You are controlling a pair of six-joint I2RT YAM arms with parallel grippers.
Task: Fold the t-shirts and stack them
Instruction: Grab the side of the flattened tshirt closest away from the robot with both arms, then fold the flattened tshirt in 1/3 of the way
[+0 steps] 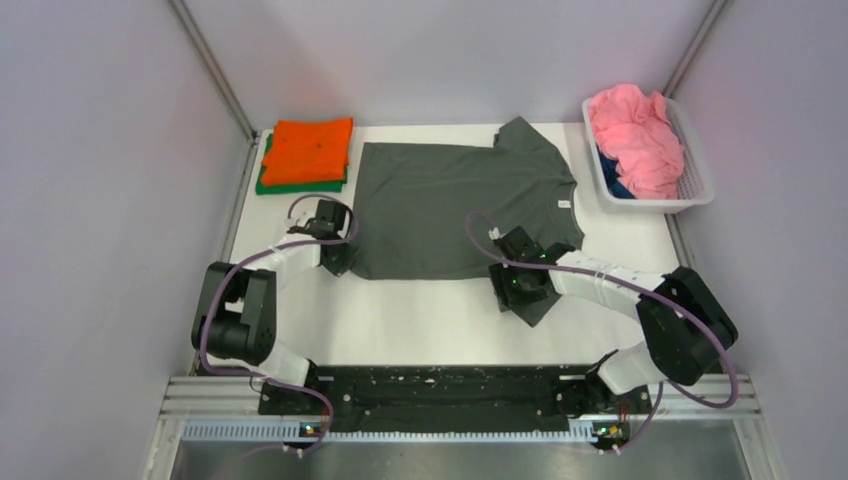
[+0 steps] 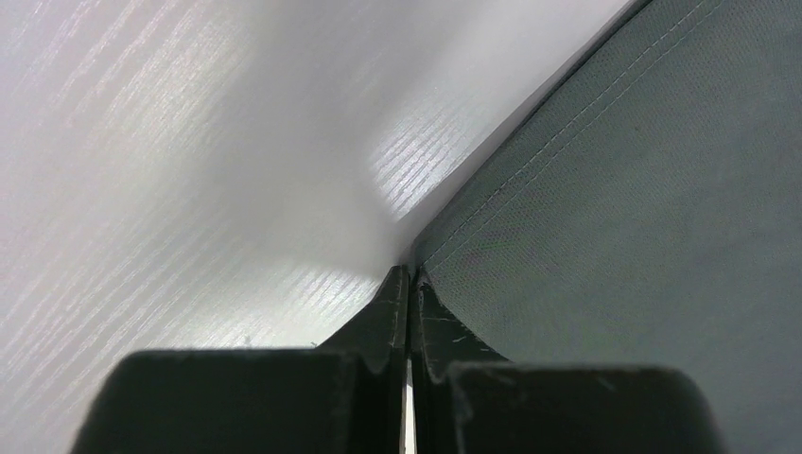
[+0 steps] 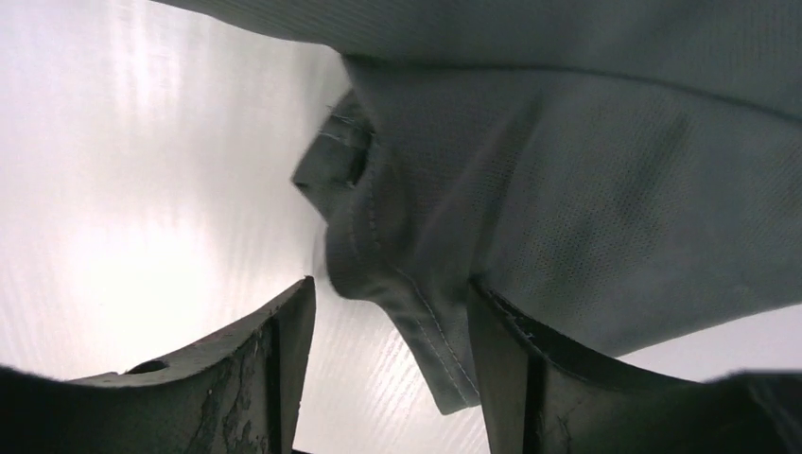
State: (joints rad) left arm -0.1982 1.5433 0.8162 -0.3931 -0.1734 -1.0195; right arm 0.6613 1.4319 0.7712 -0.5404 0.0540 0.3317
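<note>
A dark grey t-shirt (image 1: 450, 205) with a white neck label lies spread flat on the white table. My left gripper (image 1: 338, 256) is at its near left hem corner. In the left wrist view the jaws (image 2: 409, 276) are pressed together, with the shirt's stitched corner (image 2: 605, 189) meeting their tips. My right gripper (image 1: 524, 288) is at the near right sleeve. In the right wrist view it (image 3: 390, 282) is open, and the sleeve's hem (image 3: 416, 312) hangs between its fingers and runs beneath the right finger (image 3: 501, 350). A folded orange t-shirt (image 1: 312, 148) lies on a folded green one (image 1: 268, 184).
A white plastic basket (image 1: 702, 178) at the back right holds a crumpled pink t-shirt (image 1: 635, 135) over a blue one (image 1: 612, 184). Metal frame posts and grey walls close in the table on the left, right and back.
</note>
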